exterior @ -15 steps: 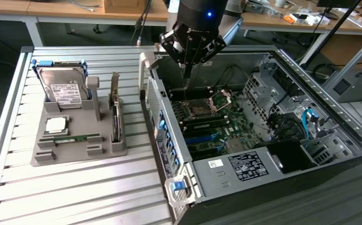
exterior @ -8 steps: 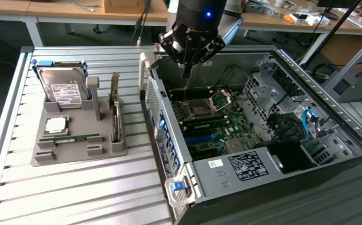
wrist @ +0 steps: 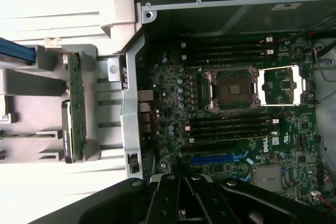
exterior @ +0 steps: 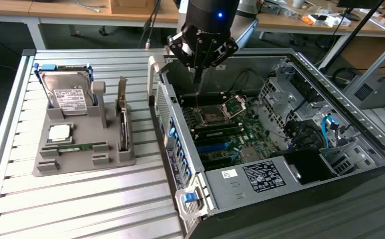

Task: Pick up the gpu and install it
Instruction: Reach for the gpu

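Pressed together, the pincer (exterior: pixel 196 78) held nothing and touched nothing; its two dark fingers (wrist: pixel 167 195) met at a single narrow tip that hung in the air above the open computer case (exterior: pixel 351 124), over the rear part of the motherboard (exterior: pixel 242 130). In the exterior view the tip hung above the board, between the case's back wall and the open CPU socket (exterior: pixel 215 115). From the wrist view the joined fingers pointed down toward the board, with the socket (wrist: pixel 233 88), the rows of dark memory slots (wrist: pixel 231 127) and the blue expansion slots (wrist: pixel 215 158) lying beneath them. The gpu (exterior: pixel 122 118) was well apart from the pincer, outside the case on the exterior view's left. It stood on its long edge in a slot of the grey holder (exterior: pixel 112 157), on the holder's side nearest the case, with its silver bracket upright at the far end. The wrist view caught the same card (wrist: pixel 76 106) edge-on as a thin green strip seated in the holder beside the case wall. A silver hard drive (exterior: pixel 69 94) stood upright in the holder, with a square processor chip (exterior: pixel 59 132) lying flat on it and a narrow green memory stick (exterior: pixel 76 148) standing on its long edge. The holder rested on a slatted metal table (exterior: pixel 79 204).
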Robot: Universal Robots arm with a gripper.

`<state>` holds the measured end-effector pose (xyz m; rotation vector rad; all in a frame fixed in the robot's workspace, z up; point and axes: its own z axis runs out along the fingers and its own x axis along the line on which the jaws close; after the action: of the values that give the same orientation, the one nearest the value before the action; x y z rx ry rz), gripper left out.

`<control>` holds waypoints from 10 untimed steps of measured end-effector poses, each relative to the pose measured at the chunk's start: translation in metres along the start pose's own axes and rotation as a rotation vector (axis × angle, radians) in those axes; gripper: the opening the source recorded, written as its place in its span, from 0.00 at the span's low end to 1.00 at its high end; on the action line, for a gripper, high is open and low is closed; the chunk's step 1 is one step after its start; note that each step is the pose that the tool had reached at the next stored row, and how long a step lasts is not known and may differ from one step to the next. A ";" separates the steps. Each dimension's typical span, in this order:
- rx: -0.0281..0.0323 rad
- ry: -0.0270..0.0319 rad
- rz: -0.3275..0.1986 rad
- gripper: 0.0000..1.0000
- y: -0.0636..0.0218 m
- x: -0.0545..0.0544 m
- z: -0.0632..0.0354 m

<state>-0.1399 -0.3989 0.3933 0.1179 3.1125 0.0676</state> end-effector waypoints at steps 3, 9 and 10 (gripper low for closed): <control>0.0000 0.0000 0.000 0.10 -0.0001 0.001 0.0000; 0.0000 0.0000 0.000 0.10 -0.0002 0.002 -0.0001; 0.0000 0.0000 0.000 0.10 -0.0002 0.002 -0.0001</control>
<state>-0.1422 -0.3989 0.3933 0.1179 3.1125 0.0676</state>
